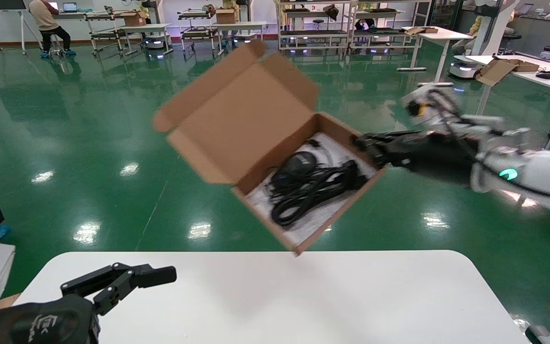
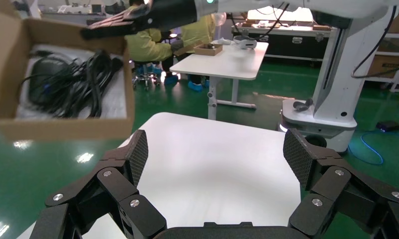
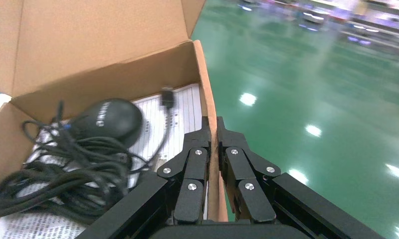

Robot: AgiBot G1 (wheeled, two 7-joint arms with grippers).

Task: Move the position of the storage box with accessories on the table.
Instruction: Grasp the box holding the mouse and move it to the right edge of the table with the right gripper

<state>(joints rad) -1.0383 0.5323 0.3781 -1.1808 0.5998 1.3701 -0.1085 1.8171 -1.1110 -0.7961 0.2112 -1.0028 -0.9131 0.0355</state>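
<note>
Brown storage box tilted, lid open; right gripper clamps wall; left gripper spread.

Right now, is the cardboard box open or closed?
Open. The storage box has its lid folded back, showing the black mouse and cable inside, while the right tool pinches its wall in the air.

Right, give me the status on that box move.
Not done yet: the right gripper has its fingers pinched on a side wall of the storage box and has it lifted clear of the table, lid open, mouse, cable and leaflet inside. In hand: carrying it. Left: setting it down. The left gripper waits open over the table.
</note>
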